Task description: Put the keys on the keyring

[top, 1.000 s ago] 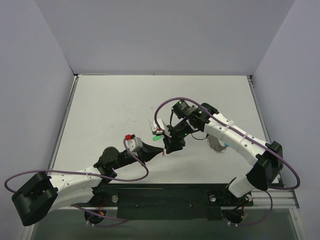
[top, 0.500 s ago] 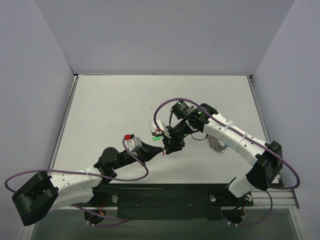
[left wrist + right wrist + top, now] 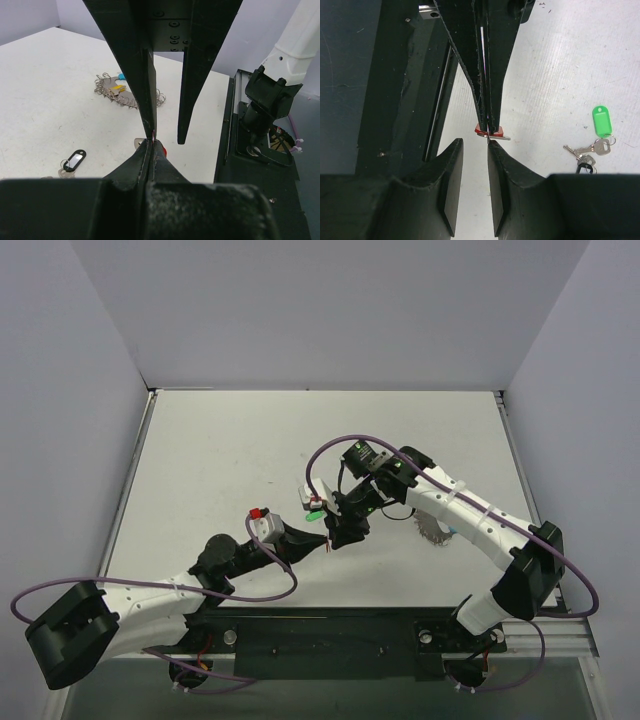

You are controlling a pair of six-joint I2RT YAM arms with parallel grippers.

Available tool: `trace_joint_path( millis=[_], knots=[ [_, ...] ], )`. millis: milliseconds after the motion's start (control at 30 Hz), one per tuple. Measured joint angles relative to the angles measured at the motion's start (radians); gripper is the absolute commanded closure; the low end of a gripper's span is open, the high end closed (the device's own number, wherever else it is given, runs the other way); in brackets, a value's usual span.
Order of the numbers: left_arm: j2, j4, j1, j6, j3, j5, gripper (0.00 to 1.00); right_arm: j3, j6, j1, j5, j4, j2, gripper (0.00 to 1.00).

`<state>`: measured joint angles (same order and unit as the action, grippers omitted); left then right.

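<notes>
The left gripper [image 3: 151,143], pinched shut on the red-tagged key [image 3: 487,132], holds it in the air just beyond the fingertips of the right gripper [image 3: 475,145], whose jaws stand narrowly parted and empty, while the keyring [image 3: 117,92] lies on the table [image 3: 40,75].

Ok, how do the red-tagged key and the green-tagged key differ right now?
The red-tagged key is pinched in the left gripper's shut fingertips; the green-tagged key lies loose on the table, untouched. The red one is mostly hidden by that grip; the green one shows fully, tag flat. Both are small silver keys with oblong plastic tags.
</notes>
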<state>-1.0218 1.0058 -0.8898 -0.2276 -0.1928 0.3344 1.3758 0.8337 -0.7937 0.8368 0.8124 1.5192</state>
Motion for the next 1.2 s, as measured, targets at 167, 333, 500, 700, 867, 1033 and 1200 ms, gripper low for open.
trace_joint_path(
  millis=[167,333,500,700,867,1033,1200],
  knots=[
    [-0.009,0.009,0.000,-0.003,0.000,0.008,1.00,0.003,-0.005,0.000,-0.003,0.003,0.000,0.77],
    [-0.016,0.009,0.000,-0.006,0.000,0.019,1.00,0.008,-0.019,-0.001,-0.003,-0.009,0.001,0.77],
    [-0.017,0.009,-0.001,-0.006,0.000,0.021,1.00,0.008,-0.027,-0.001,-0.005,-0.018,0.002,0.83],
    [-0.017,0.009,-0.001,-0.006,0.000,0.021,1.00,0.008,-0.030,-0.001,-0.003,-0.021,0.003,0.92],
    [-0.018,-0.003,-0.001,-0.006,0.000,0.021,1.00,0.008,-0.030,-0.001,-0.003,-0.023,0.014,0.98],
    [-0.018,-0.006,-0.001,-0.014,0.000,0.023,1.00,0.008,-0.030,-0.001,-0.004,-0.023,0.016,1.00],
    [-0.023,-0.002,-0.001,-0.027,0.000,0.023,0.98,0.008,-0.035,-0.001,-0.005,-0.022,0.017,1.00]
  ],
)
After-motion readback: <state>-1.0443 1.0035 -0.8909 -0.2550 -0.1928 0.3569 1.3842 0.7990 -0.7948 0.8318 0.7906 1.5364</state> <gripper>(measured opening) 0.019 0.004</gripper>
